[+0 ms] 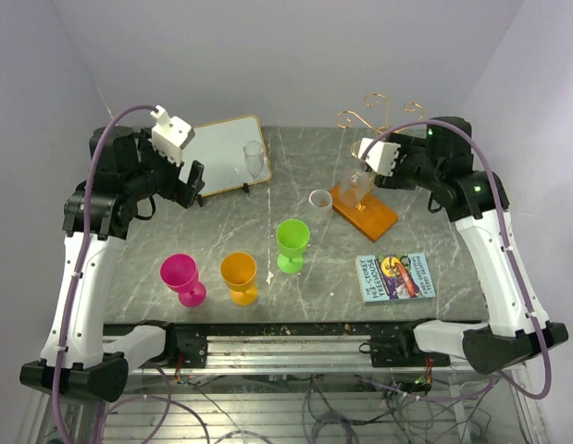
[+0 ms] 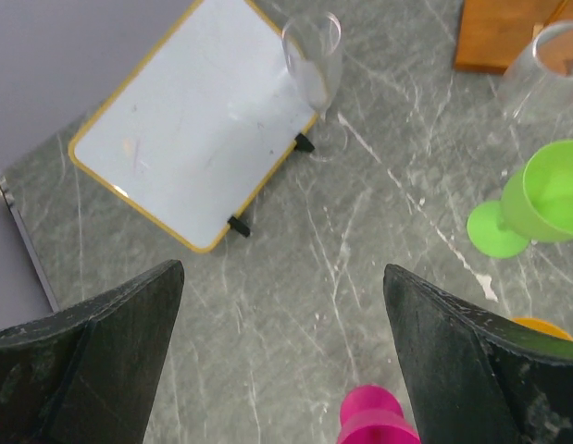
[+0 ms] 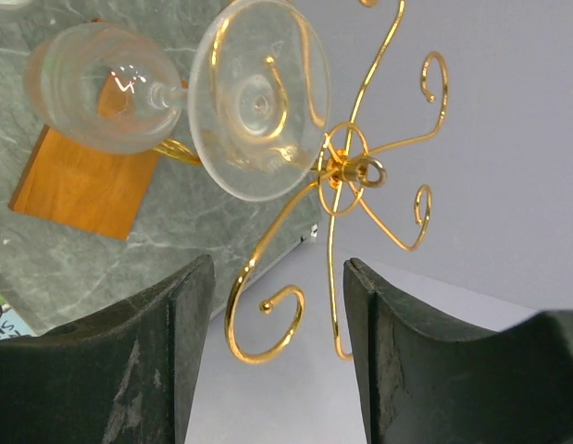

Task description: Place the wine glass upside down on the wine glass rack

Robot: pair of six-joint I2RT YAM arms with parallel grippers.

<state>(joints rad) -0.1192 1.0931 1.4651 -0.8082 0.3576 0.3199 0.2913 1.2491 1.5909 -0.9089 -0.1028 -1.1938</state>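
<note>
The wine glass rack (image 1: 375, 109) is a gold wire stand on an orange base (image 1: 371, 215) at the back right. It also shows in the right wrist view (image 3: 346, 168). A clear wine glass (image 3: 258, 97) hangs on it upside down. Its foot rests in a spiral arm and its bowl (image 3: 101, 88) points down at the base. In the top view the glass (image 1: 353, 188) shows against the base. My right gripper (image 3: 277, 268) is open and empty just beside the rack (image 1: 367, 169), with gold curls between its fingers. My left gripper (image 2: 284, 268) is open and empty at the back left (image 1: 192, 185).
A white board (image 1: 223, 154) on a stand and an upright clear glass (image 1: 255, 159) stand at the back. Another clear glass (image 1: 319, 199) stands left of the orange base. Pink (image 1: 180, 276), orange (image 1: 239, 274) and green (image 1: 292, 242) cups stand in front. A book (image 1: 395, 277) lies front right.
</note>
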